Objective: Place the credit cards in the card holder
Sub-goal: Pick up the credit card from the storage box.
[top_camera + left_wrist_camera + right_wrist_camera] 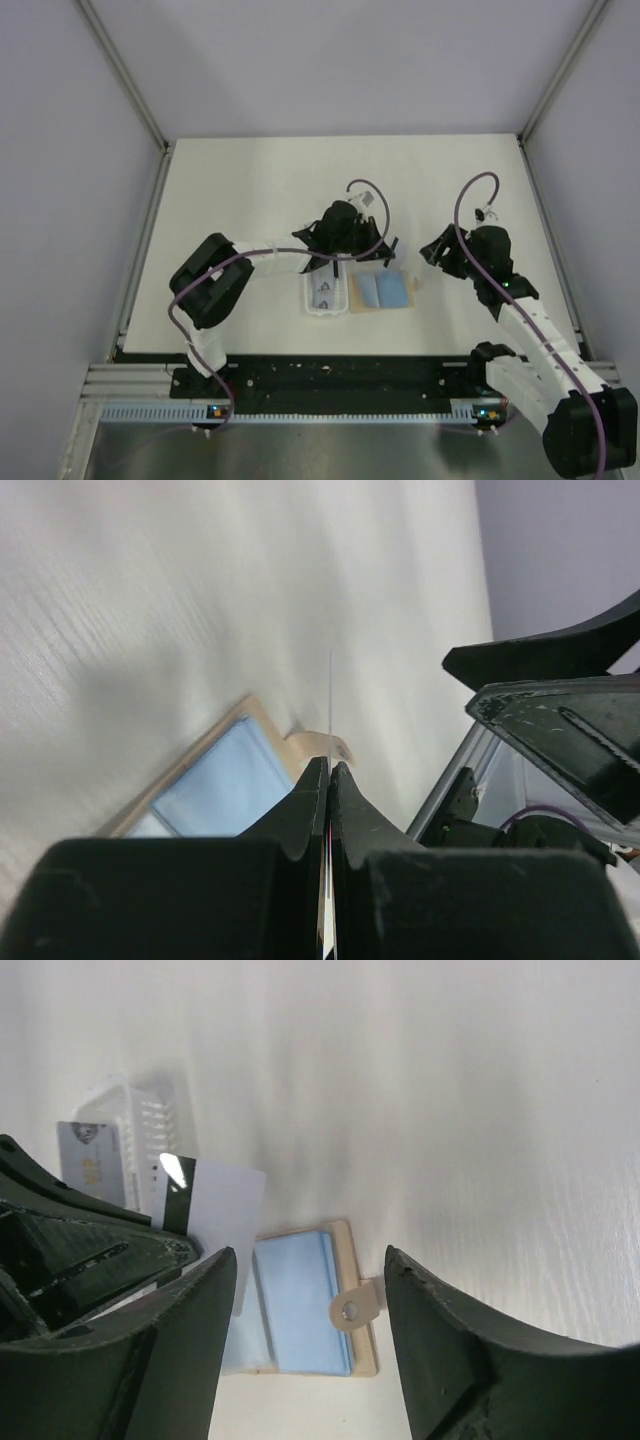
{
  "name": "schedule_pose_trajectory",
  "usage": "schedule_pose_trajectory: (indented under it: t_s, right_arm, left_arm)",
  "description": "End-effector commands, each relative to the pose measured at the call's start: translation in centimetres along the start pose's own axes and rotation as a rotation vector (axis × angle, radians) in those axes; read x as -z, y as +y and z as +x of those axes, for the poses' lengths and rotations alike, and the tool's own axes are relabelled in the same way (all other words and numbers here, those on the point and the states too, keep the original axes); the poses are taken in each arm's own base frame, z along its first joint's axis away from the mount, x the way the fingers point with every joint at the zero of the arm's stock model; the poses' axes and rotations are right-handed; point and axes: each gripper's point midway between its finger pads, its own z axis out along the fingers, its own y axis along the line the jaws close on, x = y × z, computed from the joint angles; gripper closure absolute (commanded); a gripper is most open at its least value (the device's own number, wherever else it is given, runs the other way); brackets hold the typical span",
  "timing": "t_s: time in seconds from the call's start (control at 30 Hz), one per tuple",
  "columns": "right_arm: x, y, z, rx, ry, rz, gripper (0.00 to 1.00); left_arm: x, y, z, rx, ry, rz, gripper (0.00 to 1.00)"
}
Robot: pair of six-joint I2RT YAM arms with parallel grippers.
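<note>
The card holder (381, 292) lies open on the table, tan outside and light blue inside, with its tab (355, 1307) pointing right. My left gripper (365, 250) hovers just above and behind it, shut on a credit card seen edge-on (330, 705); the right wrist view shows this card's pale face and black stripe (225, 1210). Another card (90, 1155) stands in the clear tray (312, 307) left of the holder. My right gripper (435, 255) is open and empty, right of the holder, its jaws framing the holder (300, 1300).
The clear plastic tray (140, 1120) touches the holder's left side. Grey enclosure walls (90, 150) stand on three sides of the white table (250, 190). The arm bases sit along the black rail (330, 378) at the near edge.
</note>
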Motion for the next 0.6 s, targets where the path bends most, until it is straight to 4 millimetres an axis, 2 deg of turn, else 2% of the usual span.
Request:
schedule_pose_trajectory:
  t_s: [0.0, 0.1, 0.2, 0.3, 0.43, 0.57]
  right_arm:
    - [2.0, 2.3, -1.1, 0.047, -0.05, -0.119, 0.37]
    - [3.7, 6.0, -1.0, 0.082, -0.031, -0.313, 0.34]
    - [6.2, 9.7, -0.7, 0.102, -0.018, -0.538, 0.32]
    - [8.5, 11.7, 0.0, 0.092, -0.014, -0.695, 0.3]
    - [10.6, 12.5, 0.7, 0.032, -0.03, -0.791, 0.3]
    - [11.7, 12.7, 1.4, -0.037, -0.026, -0.852, 0.3]
  left_arm:
    - [4.1, -4.1, -2.8, -0.086, -0.123, 0.071, 1.0]
    - [6.2, -5.7, -2.4, -0.091, -0.128, 0.122, 1.0]
    - [8.5, -7.4, -1.5, -0.108, -0.142, 0.207, 1.0]
    - [10.7, -7.9, -0.3, -0.128, -0.18, 0.258, 1.0]
    - [12.7, -8.0, 0.6, -0.126, -0.213, 0.291, 1.0]
    - [14.0, -9.4, 0.8, -0.1, -0.24, 0.371, 1.0]
